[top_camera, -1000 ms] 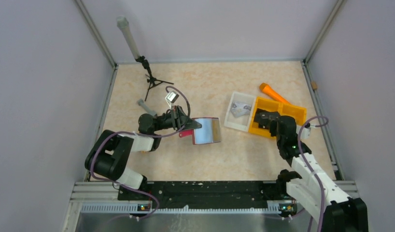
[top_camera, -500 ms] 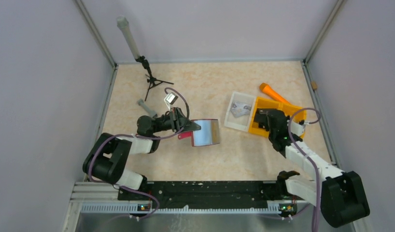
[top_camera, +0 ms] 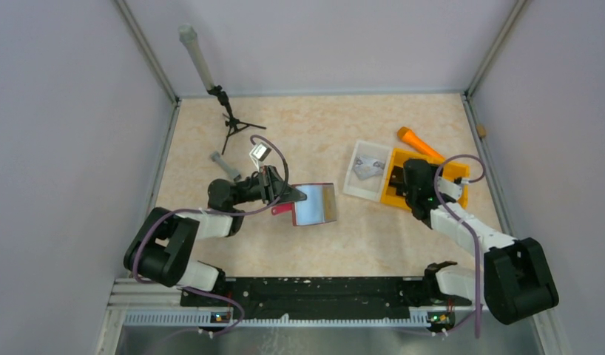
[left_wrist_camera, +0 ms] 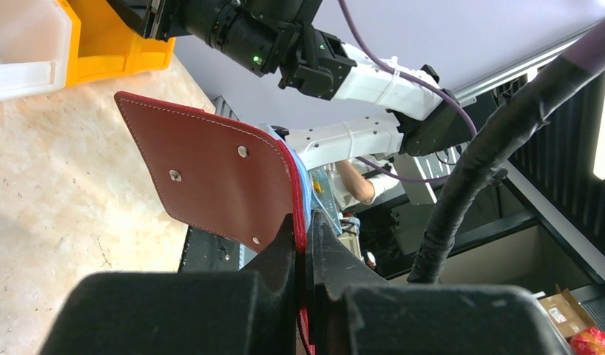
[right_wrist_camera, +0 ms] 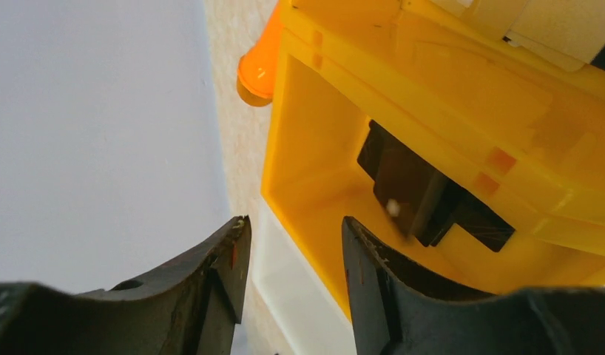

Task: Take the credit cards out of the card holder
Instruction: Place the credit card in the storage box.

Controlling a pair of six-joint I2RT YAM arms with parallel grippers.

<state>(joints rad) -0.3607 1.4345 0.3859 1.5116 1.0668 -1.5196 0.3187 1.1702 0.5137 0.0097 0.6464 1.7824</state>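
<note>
The card holder [top_camera: 315, 203] is clamped at its red edge by the closed left tool [left_wrist_camera: 305, 231], near the middle of the table [top_camera: 336, 133]. The right tool [right_wrist_camera: 293, 233] is held parted and empty over the orange tray [right_wrist_camera: 433, 81].

A beige, marble-patterned bench [top_camera: 336, 126] is closed in by plain pale lilac-grey panels: a back wall [top_camera: 322, 44], a left wall [top_camera: 63, 133] and a right wall [top_camera: 558, 111]. Aluminium posts [top_camera: 146, 52] rise at the far corners, and a ribbed aluminium rail [top_camera: 285, 318] edges the near side. The light is soft and even. The left wrist view shows dark racking [left_wrist_camera: 558, 148] and a bright strip light [left_wrist_camera: 604, 111] beyond.
</note>
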